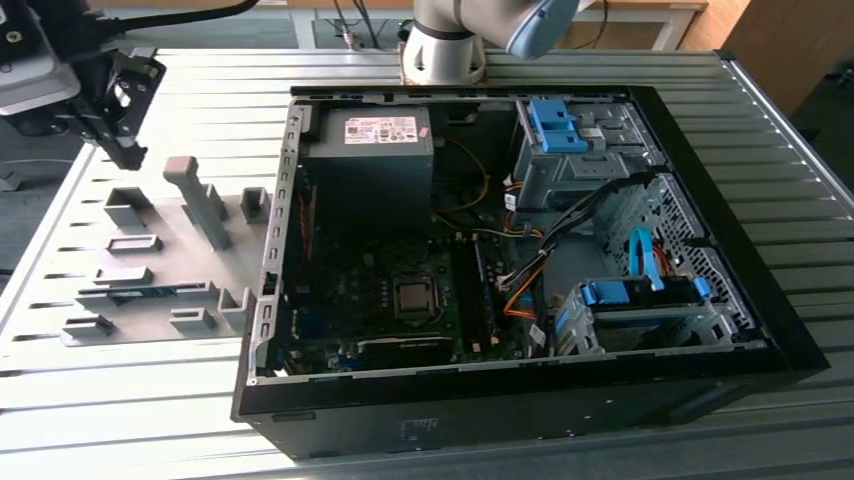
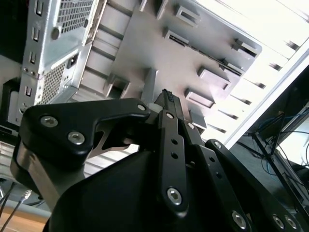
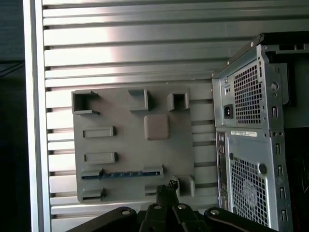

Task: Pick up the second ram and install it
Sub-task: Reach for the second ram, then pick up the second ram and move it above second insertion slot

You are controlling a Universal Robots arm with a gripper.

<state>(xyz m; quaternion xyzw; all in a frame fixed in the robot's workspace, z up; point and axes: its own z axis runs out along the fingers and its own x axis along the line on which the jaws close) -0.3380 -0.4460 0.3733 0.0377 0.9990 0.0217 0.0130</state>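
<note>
**Ribbed metal table with holder plate, open case and gripper**

A ribbed metal table (image 1: 134,400) is carrying everything you are looking at. A grey holder plate (image 3: 125,145) is lying flat on it. An open computer case (image 1: 400,430) is lying just beside the plate, on the exterior view's right of it, with its motherboard (image 1: 387,300) facing up.

The second ram (image 3: 120,173) is resting in a long slot of the plate, with each end sitting in a low grey block. In the exterior view you are seeing it as a thin dark strip (image 1: 147,292) across the plate, beyond the tall post (image 1: 200,205) from the gripper.

The gripper (image 3: 167,186) is hanging above the plate, clear of its blocks and apart from the ram. In the exterior view it is showing over the plate's edge farthest from the ram (image 1: 130,155).

In both wrist views the jaws are meeting at their tips (image 2: 167,95), pressed together with nothing between them.
</note>
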